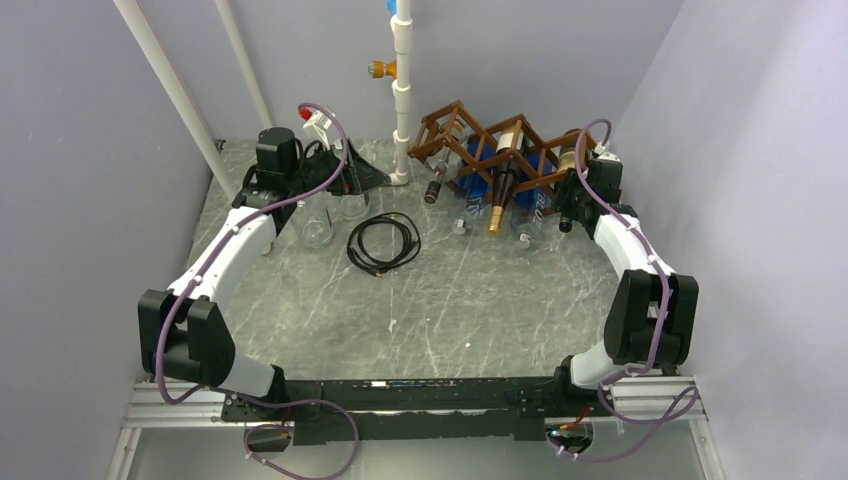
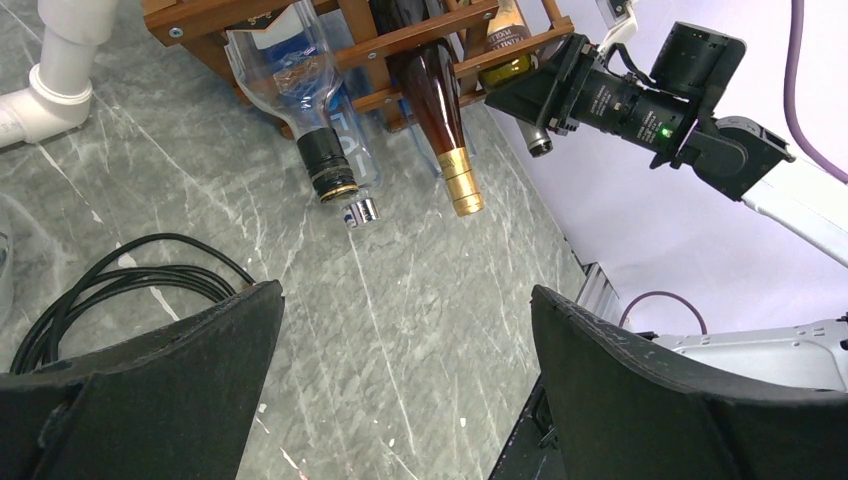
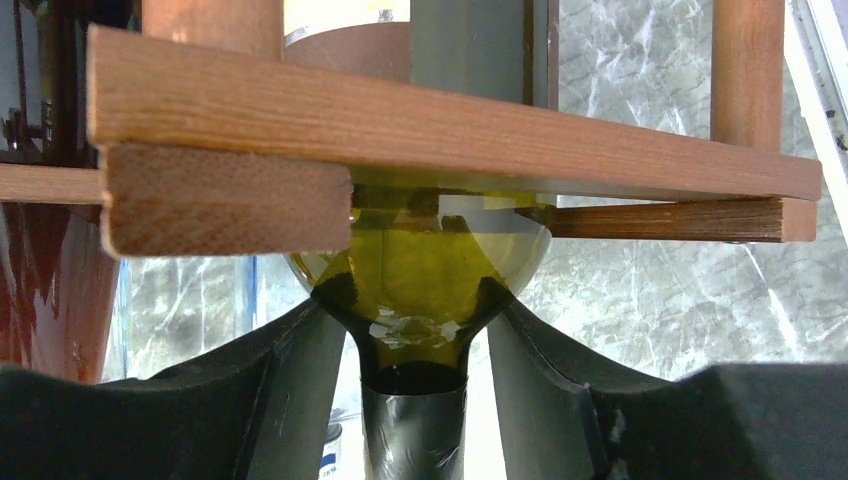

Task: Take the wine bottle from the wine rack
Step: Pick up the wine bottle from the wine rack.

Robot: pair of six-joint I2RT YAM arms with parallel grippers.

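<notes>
The right fingers are straddling, slightly apart, the dark-foiled neck of the green glass wine bottle, which is lying in the right-end cell of the wooden slat rack. The left fingers are gaping wide, empty, over the marbled grey table, left of the rack.

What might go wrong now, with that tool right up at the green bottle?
The right tool straddles the smooth, tapering neck of the green bottle, so it may slip off when pulling. A slat of the wine rack crosses the bottle's shoulder; a tilted pull might snag it, dragging the rack and jostling the brown bottle beside it.
</notes>
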